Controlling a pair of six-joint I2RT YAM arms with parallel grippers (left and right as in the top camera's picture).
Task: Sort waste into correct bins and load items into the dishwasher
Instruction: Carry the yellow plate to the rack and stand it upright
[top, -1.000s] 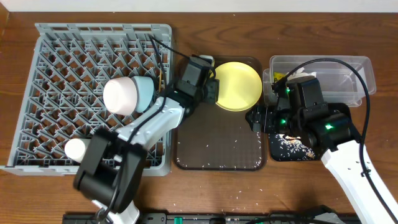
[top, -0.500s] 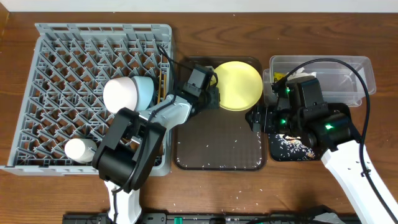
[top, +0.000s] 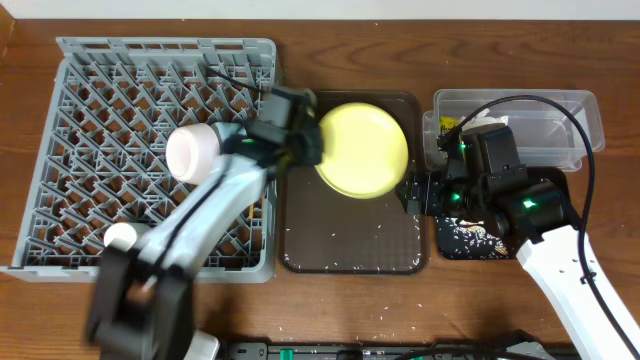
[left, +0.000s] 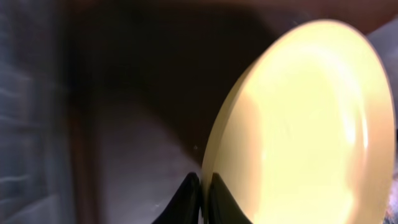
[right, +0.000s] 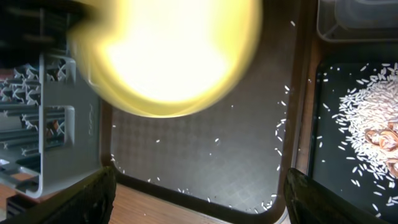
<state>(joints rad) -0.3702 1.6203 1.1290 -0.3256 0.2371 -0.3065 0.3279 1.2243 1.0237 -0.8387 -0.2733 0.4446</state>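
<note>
Plate (top: 362, 150) is a plain pale yellow. Dish rack (top: 120, 100) is grey with a diamond lattice floor. Serving tray (top: 350, 235) is dark brown with fine crosshatching. Glossy black tray (right: 333, 186) is speckled with whitish rice (right: 373, 118). Surface (top: 330, 300) is brown woodgrain.

White link shells on black joints; looping black cables; green lights on the right arm (top: 545, 232)

no readable text, no readable labels, no readable brand marks, no numbers in any view
</note>
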